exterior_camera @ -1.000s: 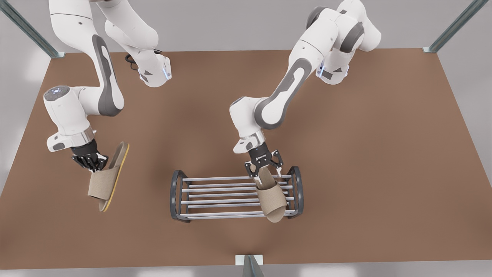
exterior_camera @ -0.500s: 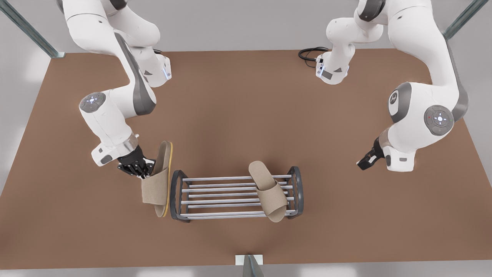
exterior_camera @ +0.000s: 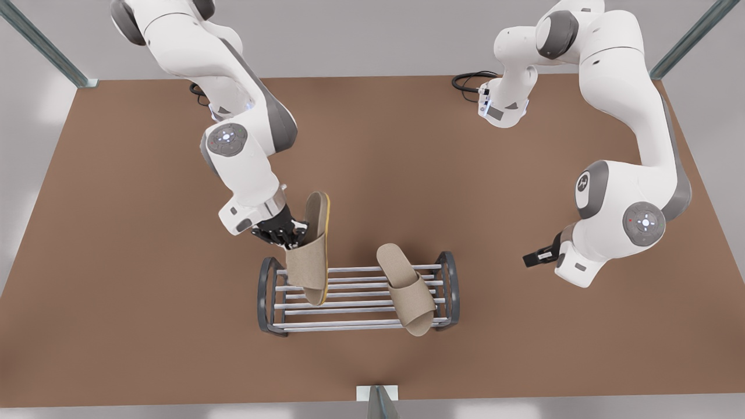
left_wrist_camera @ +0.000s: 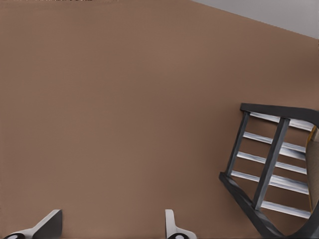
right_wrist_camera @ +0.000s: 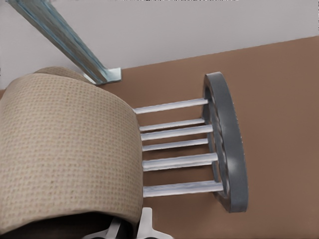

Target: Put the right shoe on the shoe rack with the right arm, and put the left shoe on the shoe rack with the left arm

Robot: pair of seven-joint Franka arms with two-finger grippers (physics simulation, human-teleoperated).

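In the front view, the right gripper (exterior_camera: 283, 234) is clamped on the right shoe (exterior_camera: 312, 250), which hangs tilted below it over the shoe rack (exterior_camera: 355, 270). The left shoe (exterior_camera: 407, 291) lies on the bars, with the left gripper (exterior_camera: 538, 256) well apart from it.

In the left wrist view, the left gripper (left_wrist_camera: 109, 231) is spread wide and empty, with the rack (left_wrist_camera: 269, 174) off to one side.

In the right wrist view, the right gripper (right_wrist_camera: 129, 230) pinches the shoe (right_wrist_camera: 65, 149), with the rack (right_wrist_camera: 227, 144) beyond.

Slippers, beige: 2, namely the racked slipper (exterior_camera: 407, 291) and the held slipper (exterior_camera: 308, 262). Shoe rack (exterior_camera: 355, 302): 1, with 2 dark end frames, near the front edge of the tabletop (exterior_camera: 116, 320). Robot arms: 2. Grippers: 2, the right gripper (exterior_camera: 285, 235) clasping the held slipper, the left gripper (exterior_camera: 532, 258) spread.
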